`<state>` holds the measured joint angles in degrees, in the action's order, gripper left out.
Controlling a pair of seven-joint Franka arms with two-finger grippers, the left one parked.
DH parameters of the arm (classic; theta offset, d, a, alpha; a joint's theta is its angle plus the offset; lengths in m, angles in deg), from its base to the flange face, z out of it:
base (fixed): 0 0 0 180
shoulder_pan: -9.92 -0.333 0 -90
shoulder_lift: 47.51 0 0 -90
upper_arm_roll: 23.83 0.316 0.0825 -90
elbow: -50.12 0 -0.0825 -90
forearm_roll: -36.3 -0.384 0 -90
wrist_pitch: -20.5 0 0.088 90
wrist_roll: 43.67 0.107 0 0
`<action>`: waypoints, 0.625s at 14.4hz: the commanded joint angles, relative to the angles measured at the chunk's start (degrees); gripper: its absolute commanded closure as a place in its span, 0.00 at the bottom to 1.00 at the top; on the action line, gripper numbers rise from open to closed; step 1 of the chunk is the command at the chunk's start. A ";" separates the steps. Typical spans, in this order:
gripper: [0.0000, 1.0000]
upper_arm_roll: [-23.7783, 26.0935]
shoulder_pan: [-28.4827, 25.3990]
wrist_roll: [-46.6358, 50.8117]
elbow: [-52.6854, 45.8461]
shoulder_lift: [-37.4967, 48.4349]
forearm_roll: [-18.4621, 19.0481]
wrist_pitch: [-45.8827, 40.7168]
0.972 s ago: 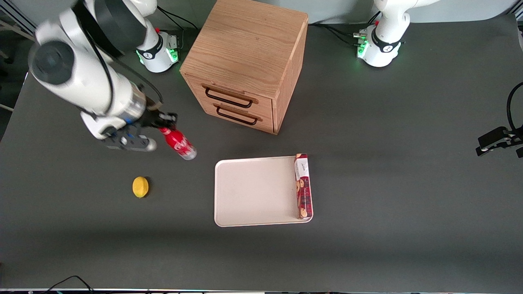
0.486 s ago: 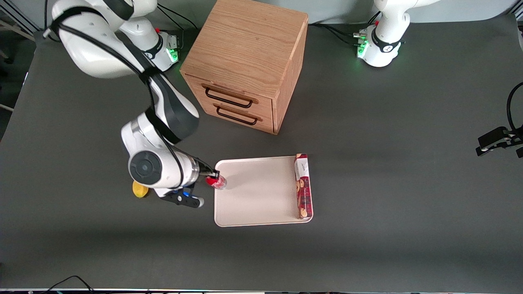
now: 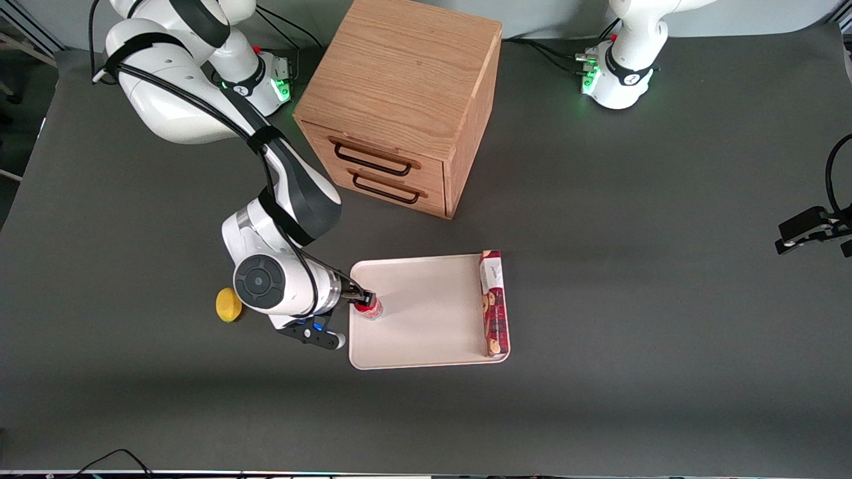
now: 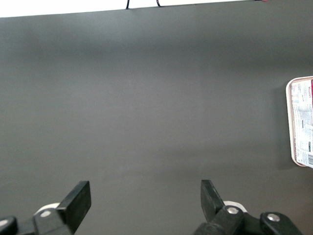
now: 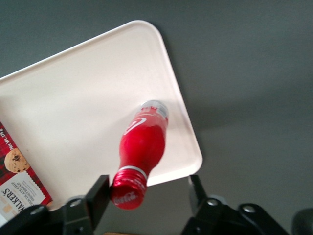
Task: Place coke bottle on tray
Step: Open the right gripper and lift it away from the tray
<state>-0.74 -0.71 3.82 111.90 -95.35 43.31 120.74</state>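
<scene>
The coke bottle point(image 3: 367, 307), with red cap and red wrap, stands on its base on the cream-white tray point(image 3: 426, 326), close to the tray's rim at the working arm's end. In the right wrist view the bottle point(image 5: 144, 147) rests on the tray point(image 5: 73, 107) near a rounded corner. My right gripper point(image 3: 363, 303) is above the bottle's cap. Its fingers point(image 5: 100, 193) are spread wide open in the wrist view; the gripper point(image 5: 148, 185) has the cap right beside one finger and a wide gap to the other.
A long red biscuit box point(image 3: 494, 303) lies along the tray's edge toward the parked arm's end, also in the wrist views point(image 5: 17, 181) point(image 4: 302, 117). A wooden drawer cabinet point(image 3: 399, 100) stands farther from the camera. A small yellow object point(image 3: 228, 305) lies beside my arm.
My right arm carried the bottle from near the cabinet to the tray and set it upright inside the rim. The fingers now stand open around the cap.
</scene>
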 commanded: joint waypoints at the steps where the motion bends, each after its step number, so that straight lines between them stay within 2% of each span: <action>1: 0.00 0.46 2.62 -0.98 -0.61 7.80 0.99 -8.53; 7: 0.00 -0.85 11.59 -18.82 3.06 32.33 0.02 -31.30; 8: 0.00 -2.16 12.21 -21.27 5.87 36.20 -0.67 -33.25; 9: 0.00 -5.56 12.22 -24.17 10.68 40.76 -1.73 -33.35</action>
<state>-1.97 10.82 -14.98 111.32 -63.01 43.28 86.96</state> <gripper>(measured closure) 0.000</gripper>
